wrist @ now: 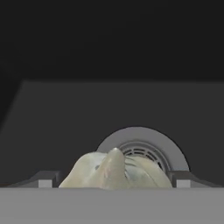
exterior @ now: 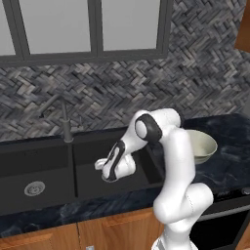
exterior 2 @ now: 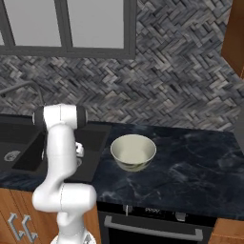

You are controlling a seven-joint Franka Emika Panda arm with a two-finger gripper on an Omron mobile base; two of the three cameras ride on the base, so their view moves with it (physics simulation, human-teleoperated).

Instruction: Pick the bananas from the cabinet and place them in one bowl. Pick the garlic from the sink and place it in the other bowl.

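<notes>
Much of the action is masked: in the left base view the gripper (exterior: 104, 172) can be seen where it reaches down into the right basin of the sink (exterior: 53, 161), but in the right base view the upright arm hides most of that basin, leaving just a sliver of the hand beside it. The hand view gives the clearest look, though the garlic (wrist: 114, 170) is cut off along its lower edge; the pale lumpy bulb sits at about 6 o'clock in that view, between the two dark fingertips (wrist: 43, 180), which stand spread on either side of it, one at 8 o'clock and one at 4 o'clock. Whether the pads actually touch the bulb cannot be told. Just behind the garlic, partly covered by it, is the round silver drain (wrist: 146, 151) on the dark basin floor. The left basin holds nothing but its own drain (exterior: 34, 187). The curved faucet (exterior: 65, 122) rises at the sink's back edge, thin and hard to pick out against the herringbone tile. On the black marbled counter (exterior 2: 190, 167), to the right of the sink, the cream bowl (exterior 2: 133, 151) stands upright with nothing in it. A brown cabinet (exterior 2: 233, 38) is cropped at the 2 o'clock corner.
</notes>
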